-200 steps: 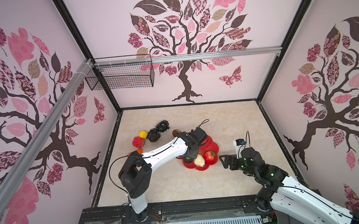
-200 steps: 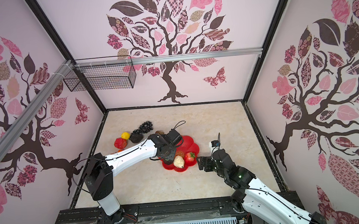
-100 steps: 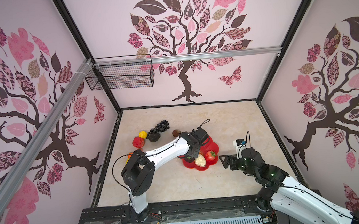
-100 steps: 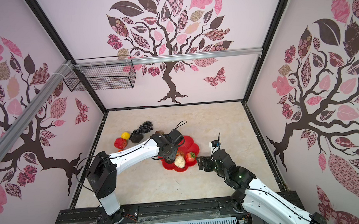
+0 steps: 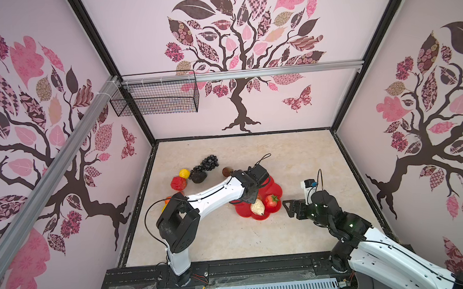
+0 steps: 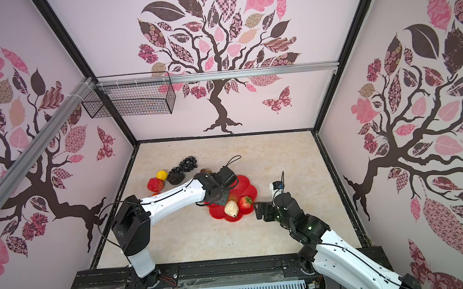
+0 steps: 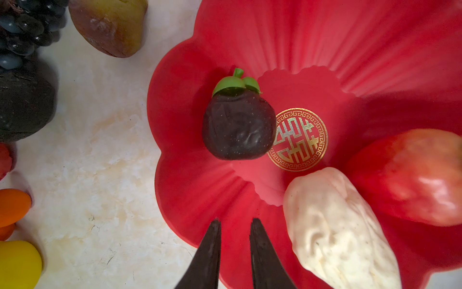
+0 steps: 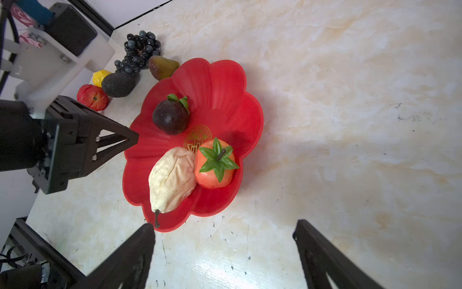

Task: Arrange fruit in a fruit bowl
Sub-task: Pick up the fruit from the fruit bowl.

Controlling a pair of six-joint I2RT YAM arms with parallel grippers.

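Observation:
The red flower-shaped fruit bowl [image 5: 272,185] [image 6: 245,181] [image 7: 325,50] [image 8: 225,82] holds a cream pear [image 7: 335,225] [image 8: 172,180], a round orange-red fruit [image 8: 215,165] [image 5: 271,200] and a dark purple fruit with a green cap [image 7: 238,125] [image 8: 170,117]. My left gripper [image 7: 235,221] [image 8: 132,138] hovers over the bowl's rim, short of the dark fruit. Its jaws stand slightly apart with nothing between them. My right gripper [image 8: 223,225] [image 5: 286,208] is wide open over bare table just right of the bowl.
Left of the bowl lie black grapes [image 5: 208,163], a dark avocado [image 5: 198,177], a lemon [image 5: 184,173], a red apple [image 5: 178,183] and a brown fig [image 7: 107,25]. An orange [image 7: 12,205] and another lemon [image 7: 17,265] sit under my left arm. A wire basket [image 5: 156,100] hangs on the back wall.
My left arm has shifted slightly over the bowl and its jaws have parted a little. The right arm has not moved.

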